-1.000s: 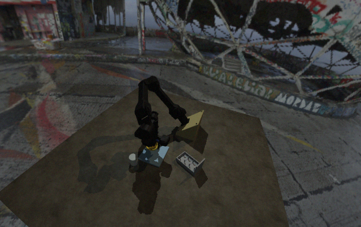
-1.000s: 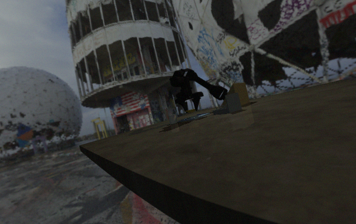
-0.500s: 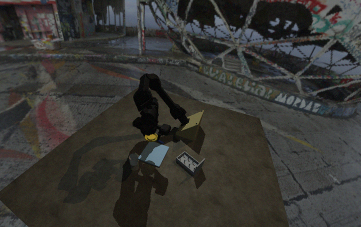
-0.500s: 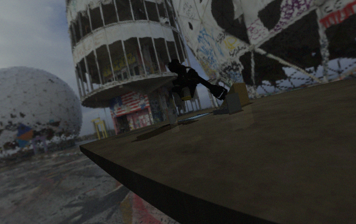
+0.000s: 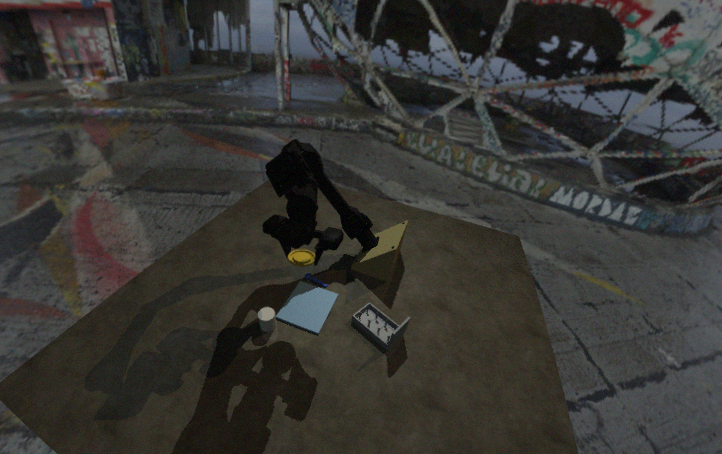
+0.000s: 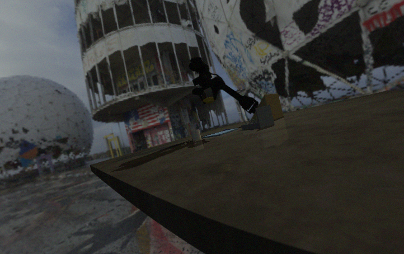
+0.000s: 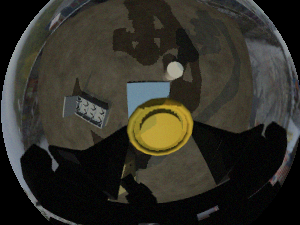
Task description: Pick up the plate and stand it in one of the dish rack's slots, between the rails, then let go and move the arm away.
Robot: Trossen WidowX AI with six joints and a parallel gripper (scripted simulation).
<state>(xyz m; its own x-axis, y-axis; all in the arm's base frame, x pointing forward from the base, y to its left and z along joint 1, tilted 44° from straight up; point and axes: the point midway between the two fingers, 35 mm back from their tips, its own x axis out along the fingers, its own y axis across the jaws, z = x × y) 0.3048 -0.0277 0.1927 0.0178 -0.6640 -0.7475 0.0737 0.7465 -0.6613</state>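
The yellow plate point(image 5: 301, 257) point(image 6: 208, 99) point(image 7: 161, 128) is held up in the air, roughly level. My gripper point(image 5: 302, 256) point(image 7: 159, 126) is shut on it, one finger at each side of its rim. The plate is above and behind the light blue board, on the arm's side. The grey dish rack point(image 5: 369, 337) point(image 6: 265, 116) point(image 7: 69, 106) stands on the table, apart from the gripper. Its rows of short pegs show in the top view and the wrist view, and a tall panel rises at one end. No plate is in it.
The light blue board point(image 5: 308, 310) point(image 6: 221, 132) point(image 7: 147, 94) lies flat. A white cup point(image 5: 266, 319) point(image 6: 196, 133) point(image 7: 175, 70) stands beside it. A small dark blue object point(image 5: 316, 280) lies behind the board. A tall yellow block with a sloping face point(image 5: 383, 242) point(image 6: 273, 105) stands behind the rack, close to the arm.
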